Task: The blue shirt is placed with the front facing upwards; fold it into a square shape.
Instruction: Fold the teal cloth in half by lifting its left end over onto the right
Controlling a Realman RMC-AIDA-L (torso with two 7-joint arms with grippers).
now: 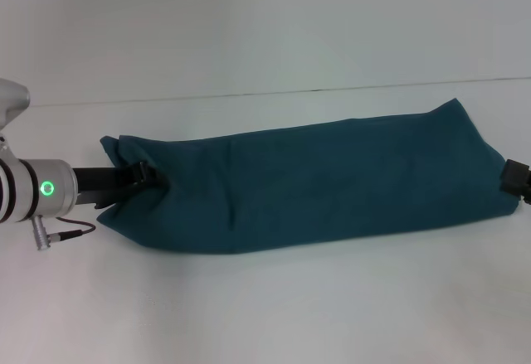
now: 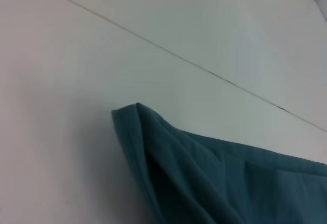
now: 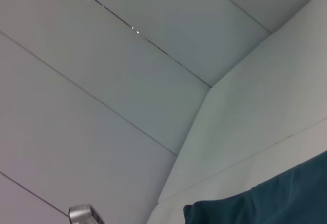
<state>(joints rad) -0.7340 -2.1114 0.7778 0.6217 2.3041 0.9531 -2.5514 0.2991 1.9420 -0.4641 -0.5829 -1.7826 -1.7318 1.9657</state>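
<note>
Shirt [image 1: 315, 177] is laid out on the white table [image 1: 274, 306] as a long folded band running left to right, with no lettering showing, so it's only halfway to a square. Left gripper [image 1: 148, 173] is seen closing on the cloth at the band's left end, pretty much buried in it. Right gripper [image 1: 516, 180] is seen at the far right end, hovering over the fabric, but it's cut off by the frame edge, so whether it's shut or apart can't be told. Biggest risk, probably: only the top layer gets held, so the lower layers would be dragged or dropped and the fold would end up skewed. Neither wrist view shows fingers, just a cloth corner in the left one and mostly white panels in the right.
</note>
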